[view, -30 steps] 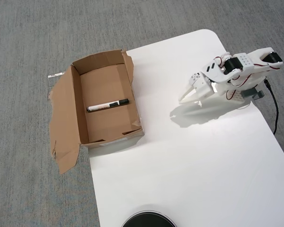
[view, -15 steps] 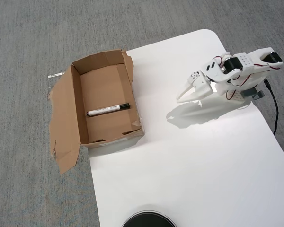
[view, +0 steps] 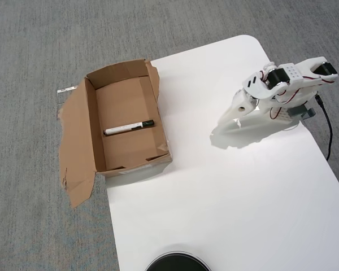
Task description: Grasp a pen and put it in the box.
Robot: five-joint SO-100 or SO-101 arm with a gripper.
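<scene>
At the bottom edge of the overhead view, a dark round object was partly cut off by the frame; its nature could not be determined. Above it, the white bench filled the lower right and centre of the frame, its surface bare across the middle.

At centre left, the box sat at the bench's left edge, partly overhanging the grey carpet. Its walls were low and its flaps torn, one ragged flap lying flat toward the lower left. The pen lay flat on the box floor, roughly crosswise, black cap toward the right, touching neither long wall as far as could be seen.

At the upper right, the white arm was folded over the bench, well apart from the box. The claw pointed down and left with nothing in it; whether its fingers stood wide or narrow could not be told from this angle. A black cable ran down the bench's right edge.
</scene>
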